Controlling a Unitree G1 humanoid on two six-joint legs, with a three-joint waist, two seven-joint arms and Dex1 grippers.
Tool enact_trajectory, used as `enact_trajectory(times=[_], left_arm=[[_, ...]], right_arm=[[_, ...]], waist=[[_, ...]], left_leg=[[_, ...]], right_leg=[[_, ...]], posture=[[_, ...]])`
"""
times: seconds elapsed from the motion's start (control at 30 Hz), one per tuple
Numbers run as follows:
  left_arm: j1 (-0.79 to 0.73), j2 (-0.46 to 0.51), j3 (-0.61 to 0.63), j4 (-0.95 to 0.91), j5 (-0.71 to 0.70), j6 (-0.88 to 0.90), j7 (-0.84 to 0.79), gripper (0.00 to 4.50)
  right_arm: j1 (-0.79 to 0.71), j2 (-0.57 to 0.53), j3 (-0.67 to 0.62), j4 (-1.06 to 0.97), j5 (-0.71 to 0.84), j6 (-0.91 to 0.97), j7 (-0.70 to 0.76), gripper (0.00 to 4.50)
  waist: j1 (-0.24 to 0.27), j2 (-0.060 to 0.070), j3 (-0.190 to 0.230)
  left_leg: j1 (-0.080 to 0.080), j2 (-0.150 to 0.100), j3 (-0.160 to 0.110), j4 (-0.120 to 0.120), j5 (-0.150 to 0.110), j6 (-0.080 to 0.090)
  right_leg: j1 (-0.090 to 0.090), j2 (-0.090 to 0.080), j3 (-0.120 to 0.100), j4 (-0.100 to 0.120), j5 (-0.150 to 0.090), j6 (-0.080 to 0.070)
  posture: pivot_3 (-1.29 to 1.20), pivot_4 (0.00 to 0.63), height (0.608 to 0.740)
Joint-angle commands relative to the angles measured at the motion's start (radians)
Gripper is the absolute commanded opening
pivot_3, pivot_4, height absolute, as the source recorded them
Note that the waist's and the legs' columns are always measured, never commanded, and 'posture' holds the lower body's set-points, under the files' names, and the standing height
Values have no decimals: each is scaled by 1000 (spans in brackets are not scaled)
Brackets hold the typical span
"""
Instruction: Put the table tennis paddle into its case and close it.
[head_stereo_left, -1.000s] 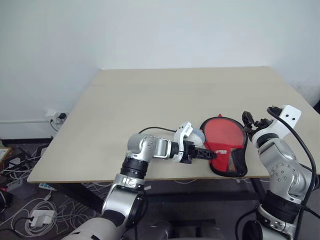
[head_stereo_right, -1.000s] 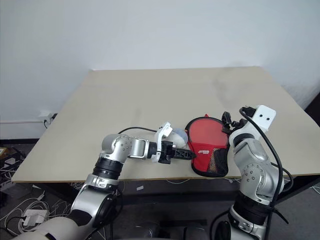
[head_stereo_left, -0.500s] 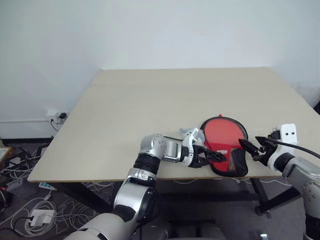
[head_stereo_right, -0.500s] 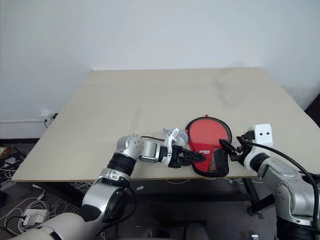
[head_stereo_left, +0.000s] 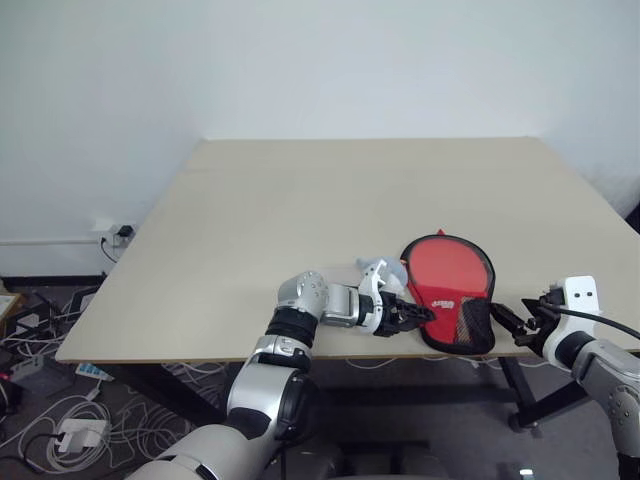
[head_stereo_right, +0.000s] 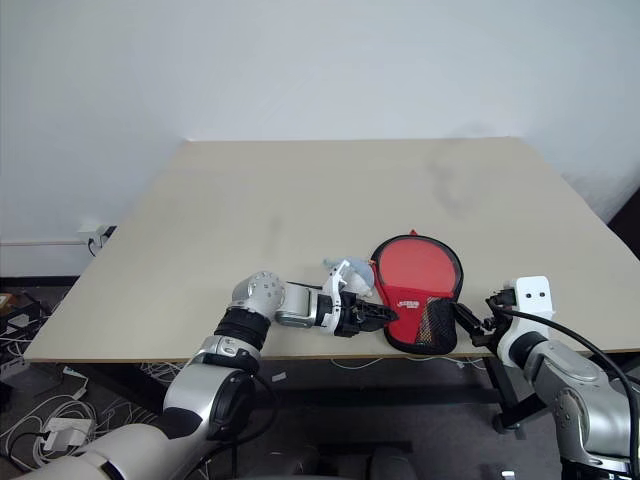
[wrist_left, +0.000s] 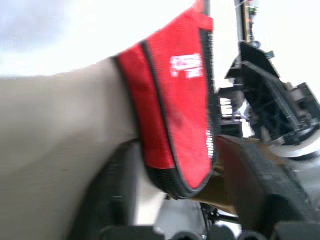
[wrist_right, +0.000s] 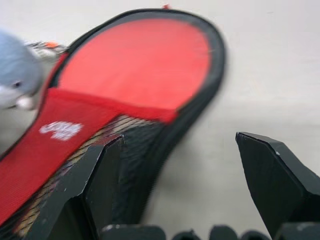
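Near the table's (head_stereo_left: 300, 200) front edge, the soft case (head_stereo_left: 452, 300) flexes; left gripper (head_stereo_left: 412, 318) pinches its nine-o'clock rim, right gripper (head_stereo_left: 508, 322) waits wide at three o'clock.

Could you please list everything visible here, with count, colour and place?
table: one, beige, against the white wall.
case: one, red with black rim and mesh patch, at the table's near edge.
cables: several, white and dark, on the floor to the left of the table.
wall socket: one, white, low on the wall at the left.
left gripper: one, black fingers, closing on the case's left edge.
right gripper: one, black fingers, open, just right of the case's mesh end, its near finger at the rim.
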Motion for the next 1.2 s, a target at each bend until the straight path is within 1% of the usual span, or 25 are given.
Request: enact_trajectory(times=[0.03,0.3,0.33,0.37,0.47,0.5,0.67,0.87,0.97,1.03,1.2], left_arm=[[-50,-109,-3,20,6,3,26,1760],[-70,-146,11,82,-26,-21,23,1760],[-69,-150,2,84,-26,-27,16,1377],[-70,-153,-1,88,-29,-31,8,1197],[-82,-161,3,103,-40,-36,1,179],[-87,-163,4,108,-45,-33,-3,36],[-95,-165,-25,107,-58,-15,-41,36],[-105,-133,-34,107,-56,31,-49,36],[-93,-101,-72,52,-57,139,-49,36],[-86,-98,-78,31,-63,185,-48,36],[-47,-139,-113,-23,-75,282,-52,36]], right_arm=[[12,6,-17,-32,24,-30,20,3880],[39,28,-12,-4,-7,-58,2,3880],[38,35,-17,-1,-6,-60,-6,3880],[36,41,-22,2,-4,-61,-14,3880],[36,47,-26,14,-9,-72,-29,3880],[38,49,-27,19,-12,-75,-34,3880],[45,71,-34,37,-15,-92,-62,3880],[73,77,-28,22,-4,-105,-51,3880],[73,82,-90,-21,73,-102,-27,3880],[59,87,-125,-32,110,-105,-31,3880],[-5,103,-216,-2,165,-112,-91,3880]], waist=[[0,0,0],[3,0,0],[5,0,0],[6,0,0],[9,1,0],[13,1,-1],[23,1,-1],[26,1,-1],[27,1,-1],[26,1,-1],[26,2,-1]], left_leg=[[0,0,0,0,0,0],[0,0,0,1,0,0],[0,0,-1,1,0,0],[0,-1,-1,1,0,0],[0,-1,-1,2,0,1],[0,-1,-1,2,0,1],[0,-1,0,3,-1,1],[0,-1,0,2,-1,1],[-1,-1,0,2,-1,1],[-1,-1,0,2,-1,1],[-1,-1,0,2,-1,1]], right_leg=[[0,0,0,0,0,0],[0,0,0,0,0,0],[0,0,-1,0,0,0],[0,0,0,0,0,0],[0,0,0,0,0,0],[0,0,0,0,0,0],[0,0,0,0,0,1],[-1,0,0,0,0,1],[-1,0,0,0,0,1],[-1,0,0,0,0,1],[-2,0,0,0,0,1]], posture=[[0,0,716],[0,0,716],[0,0,716],[0,0,716],[0,0,716],[0,0,716],[0,0,716],[0,0,716],[0,0,716],[0,0,716],[0,0,716]])
